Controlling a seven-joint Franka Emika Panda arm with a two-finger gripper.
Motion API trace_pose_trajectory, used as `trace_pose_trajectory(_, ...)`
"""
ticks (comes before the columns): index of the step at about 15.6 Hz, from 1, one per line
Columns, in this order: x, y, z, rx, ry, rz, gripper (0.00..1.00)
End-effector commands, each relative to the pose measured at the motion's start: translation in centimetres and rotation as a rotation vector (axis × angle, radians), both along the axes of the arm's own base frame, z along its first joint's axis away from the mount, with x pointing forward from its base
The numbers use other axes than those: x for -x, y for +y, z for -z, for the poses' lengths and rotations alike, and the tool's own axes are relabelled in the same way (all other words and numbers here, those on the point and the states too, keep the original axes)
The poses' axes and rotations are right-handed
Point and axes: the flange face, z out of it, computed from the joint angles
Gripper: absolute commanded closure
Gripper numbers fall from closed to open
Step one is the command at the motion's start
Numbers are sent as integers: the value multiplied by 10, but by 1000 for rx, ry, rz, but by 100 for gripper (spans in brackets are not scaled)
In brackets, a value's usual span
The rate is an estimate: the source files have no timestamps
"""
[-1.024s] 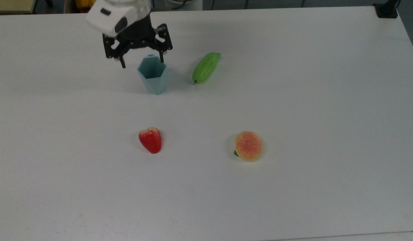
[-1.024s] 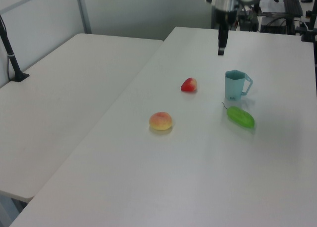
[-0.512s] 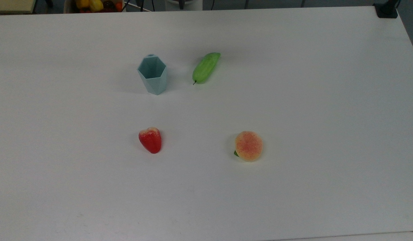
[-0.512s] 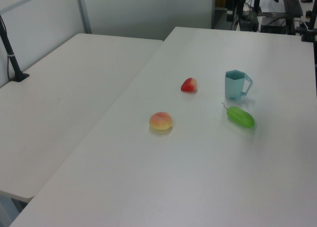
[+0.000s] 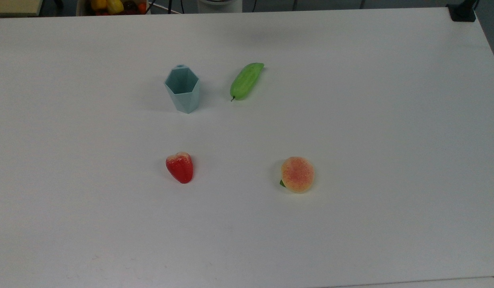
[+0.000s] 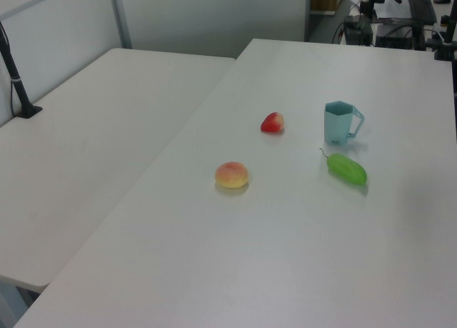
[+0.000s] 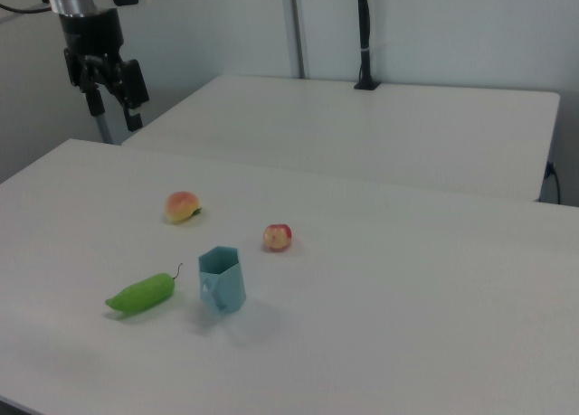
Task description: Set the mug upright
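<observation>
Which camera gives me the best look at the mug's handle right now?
The left view: the mug stands upright with its handle in profile on the left view's right. The right view shows the handle partly, facing the camera. The top view looks into the rim, handle nearly hidden.

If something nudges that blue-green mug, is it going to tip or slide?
Likely tips fairly easily: the mug stands upright but tapers to a narrow base. Its matte faceted walls look like stiff, light plastic, so it probably slides on the smooth white table before toppling if pushed low.
</observation>
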Motion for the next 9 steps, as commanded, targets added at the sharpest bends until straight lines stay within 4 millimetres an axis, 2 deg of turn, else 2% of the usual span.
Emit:
trace_pose_trajectory(1,-6,-3,15,-17,-70,-140,0)
trace_pose_trajectory(3,-16,-7,21,-14,-130,-238,0)
trace_pose_trajectory(5,-20,-11,28,-12,-146,-250,0)
trace_pose_trajectory(6,-20,-17,26,-12,-150,-229,0)
trace_pose_trajectory(9,-20,-18,26,-13,-151,-224,0)
